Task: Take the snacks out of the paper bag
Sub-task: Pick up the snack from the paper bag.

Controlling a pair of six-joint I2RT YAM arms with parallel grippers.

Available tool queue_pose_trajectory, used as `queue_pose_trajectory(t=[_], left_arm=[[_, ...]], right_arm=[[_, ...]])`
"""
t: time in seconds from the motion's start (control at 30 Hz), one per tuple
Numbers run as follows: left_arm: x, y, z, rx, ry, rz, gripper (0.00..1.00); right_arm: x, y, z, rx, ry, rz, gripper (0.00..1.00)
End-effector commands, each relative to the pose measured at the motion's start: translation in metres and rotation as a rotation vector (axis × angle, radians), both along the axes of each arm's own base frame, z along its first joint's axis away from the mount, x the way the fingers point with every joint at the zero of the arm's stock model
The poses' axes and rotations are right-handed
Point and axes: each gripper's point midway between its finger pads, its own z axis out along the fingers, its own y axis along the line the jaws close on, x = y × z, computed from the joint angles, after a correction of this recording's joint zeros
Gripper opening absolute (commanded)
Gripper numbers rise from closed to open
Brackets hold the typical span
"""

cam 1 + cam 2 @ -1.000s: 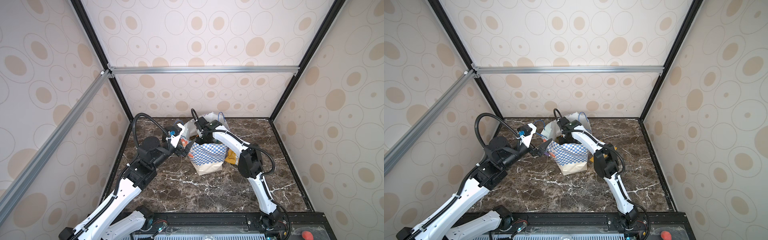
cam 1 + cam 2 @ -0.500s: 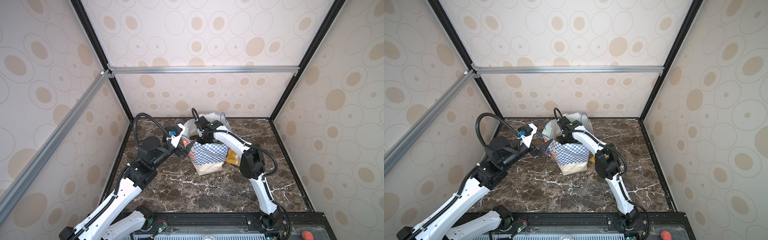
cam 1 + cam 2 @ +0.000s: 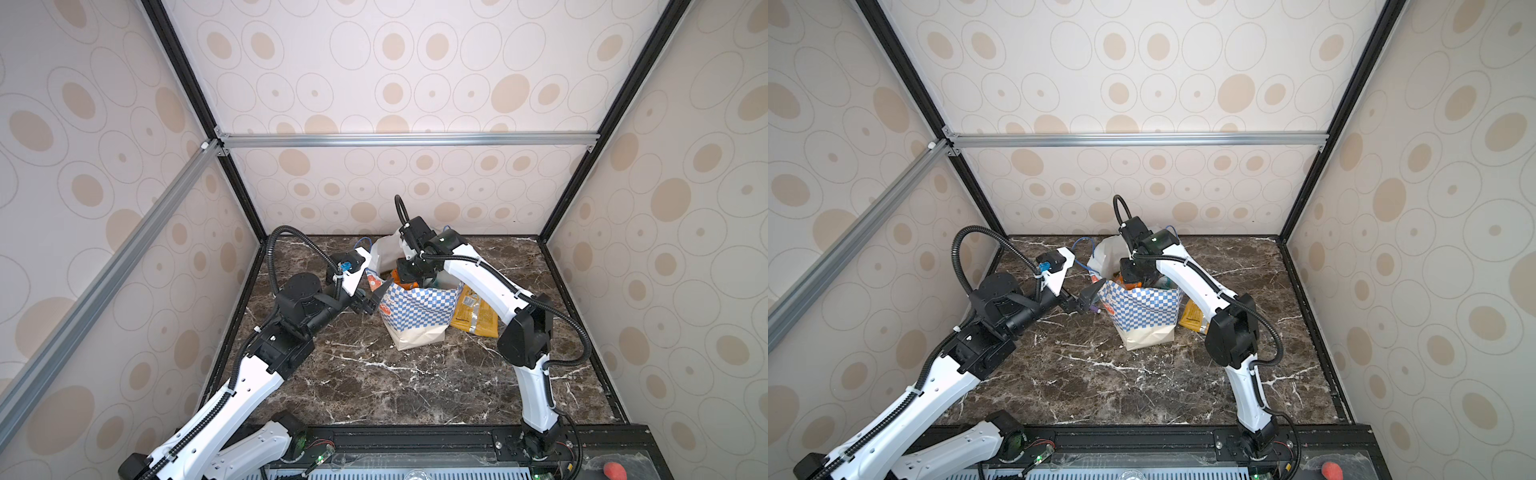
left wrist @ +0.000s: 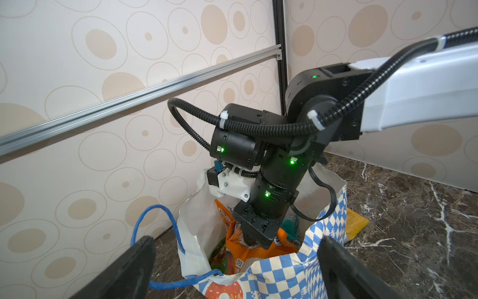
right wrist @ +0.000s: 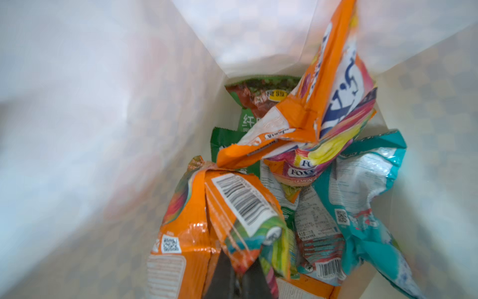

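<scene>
— Foil first: what have the right fingers (image 5: 239,282) got?
— They are clamped shut on the crinkled edge of an orange packet (image 5: 186,233), inside the mouth of the paper bag (image 3: 419,311). Just beside them sits a crumpled teal packet (image 5: 362,186). Beyond, a second orange packet (image 5: 318,98), glossy, stands tilted. Farthest, at the bag's bottom, is a green packet (image 5: 258,88).
— Room around them?
— Smooth white paper walls close in on every side; only the mouth is open.
— And the left fingers (image 3: 375,298)?
— Spread wide, gripping nothing, just outside the checkered rim, near a blue cord handle (image 4: 155,206). Past the bag from them, a yellow packet (image 3: 478,311) lies flat on the marbled bench (image 3: 415,386). Open marble stretches nearer the arm bases.
</scene>
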Motion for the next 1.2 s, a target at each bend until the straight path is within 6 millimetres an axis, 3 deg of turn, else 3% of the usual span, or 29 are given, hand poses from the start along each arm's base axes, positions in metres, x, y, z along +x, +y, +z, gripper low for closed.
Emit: queue_pose_trajectory(t=[0.0, 0.27, 0.37, 0.7, 1.0, 1.17], left_arm=[[0.0, 0.0, 0.009, -0.001, -0.04, -0.008, 0.98], [0.009, 0.0, 0.002, 0.017, -0.004, 0.019, 0.98], [0.008, -0.001, 0.002, 0.014, -0.004, 0.014, 0.98], [0.007, -0.001, 0.004, 0.005, -0.009, 0.01, 0.98], [0.002, 0.001, 0.009, -0.017, -0.029, 0.004, 0.98], [-0.004, -0.004, 0.011, -0.027, -0.039, -0.039, 0.98]], right_arm=[[0.002, 0.005, 0.039, 0.06, -0.072, 0.0, 0.0], [0.003, 0.003, 0.082, 0.104, -0.159, -0.005, 0.0], [0.003, 0.003, 0.108, 0.145, -0.212, -0.011, 0.0], [-0.005, 0.006, 0.15, 0.212, -0.287, -0.004, 0.0], [-0.026, 0.002, 0.224, 0.311, -0.431, 0.013, 0.0], [-0.039, -0.018, 0.264, 0.341, -0.528, -0.015, 0.0]])
